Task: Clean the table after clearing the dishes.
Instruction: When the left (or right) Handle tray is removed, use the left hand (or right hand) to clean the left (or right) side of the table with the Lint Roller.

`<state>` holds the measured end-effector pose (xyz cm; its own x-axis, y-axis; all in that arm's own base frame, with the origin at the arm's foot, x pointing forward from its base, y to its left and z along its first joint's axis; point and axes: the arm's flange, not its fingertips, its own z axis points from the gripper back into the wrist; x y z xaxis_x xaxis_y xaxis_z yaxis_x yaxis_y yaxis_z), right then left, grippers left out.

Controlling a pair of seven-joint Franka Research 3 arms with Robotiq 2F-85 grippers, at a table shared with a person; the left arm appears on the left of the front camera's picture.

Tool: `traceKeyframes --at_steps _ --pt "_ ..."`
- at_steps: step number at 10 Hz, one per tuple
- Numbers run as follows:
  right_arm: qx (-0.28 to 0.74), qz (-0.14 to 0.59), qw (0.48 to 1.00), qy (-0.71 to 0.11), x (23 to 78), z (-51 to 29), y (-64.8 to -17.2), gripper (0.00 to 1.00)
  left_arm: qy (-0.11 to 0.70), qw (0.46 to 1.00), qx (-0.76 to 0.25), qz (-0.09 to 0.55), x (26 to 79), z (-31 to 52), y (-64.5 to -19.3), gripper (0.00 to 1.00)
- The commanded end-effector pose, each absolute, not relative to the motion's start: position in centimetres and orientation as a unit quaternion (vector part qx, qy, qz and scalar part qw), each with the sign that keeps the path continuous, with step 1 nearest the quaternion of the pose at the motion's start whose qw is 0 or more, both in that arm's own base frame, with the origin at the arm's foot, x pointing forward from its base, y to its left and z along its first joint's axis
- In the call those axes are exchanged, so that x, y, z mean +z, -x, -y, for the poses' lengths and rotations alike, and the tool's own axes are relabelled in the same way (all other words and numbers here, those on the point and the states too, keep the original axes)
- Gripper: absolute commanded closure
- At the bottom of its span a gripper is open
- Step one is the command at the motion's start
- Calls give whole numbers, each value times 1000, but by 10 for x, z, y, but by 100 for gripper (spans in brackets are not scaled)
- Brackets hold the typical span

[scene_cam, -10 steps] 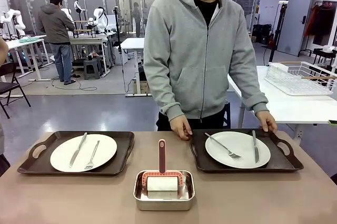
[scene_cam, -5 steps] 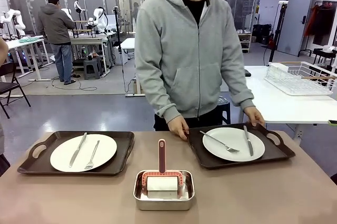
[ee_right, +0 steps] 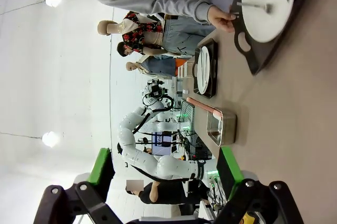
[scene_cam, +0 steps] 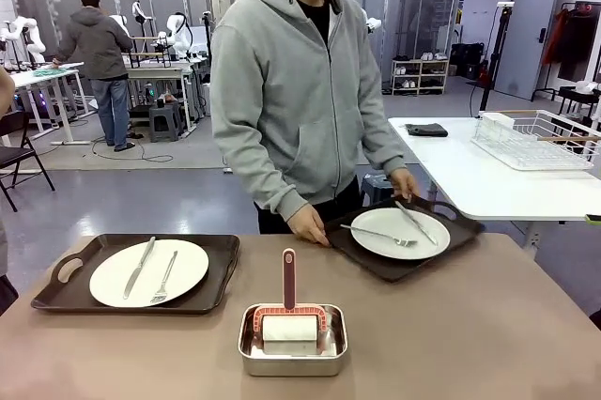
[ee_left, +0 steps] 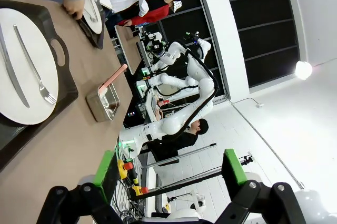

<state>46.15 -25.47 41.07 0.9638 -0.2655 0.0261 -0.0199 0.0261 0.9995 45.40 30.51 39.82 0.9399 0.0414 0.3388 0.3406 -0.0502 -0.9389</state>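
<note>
At the far edge of the tan table (scene_cam: pixel 470 344) a person holds one dark tray (scene_cam: pixel 362 257) in both hands, raised and turned. On it are a white plate (scene_cam: pixel 399 233), a fork and a knife. That tray (ee_right: pixel 260 50) appears at the top of the right wrist view. The other tray (scene_cam: pixel 216 278) rests on the table's left side with its plate (scene_cam: pixel 148 271), knife and fork; its plate (ee_left: pixel 23 77) also lies left in the left wrist view. My left gripper (ee_left: pixel 169 174) and my right gripper (ee_right: pixel 164 174) both hang open above the table, holding nothing.
A small steel pan (scene_cam: pixel 292 342) sits at the near middle, with a pink-handled roller (scene_cam: pixel 288 280) in it. A white table (scene_cam: pixel 488 179) with a wire rack (scene_cam: pixel 540 137) stands behind on the right. Another person stands at far benches on the left.
The person has lifted the right tray off the table, turned it and drawn it back toward the far edge, stepping toward the picture's left. The left tray and the pan have not moved.
</note>
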Motion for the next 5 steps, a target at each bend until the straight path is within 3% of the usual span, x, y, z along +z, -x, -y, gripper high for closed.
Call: traceKeyframes --at_steps 1,5 --pt "-73 94 725 -678 421 238 -469 0 710 681 -112 140 399 -304 -448 0" --pt "2 78 775 -627 463 179 -479 0 710 681 -112 140 399 -304 -448 0"
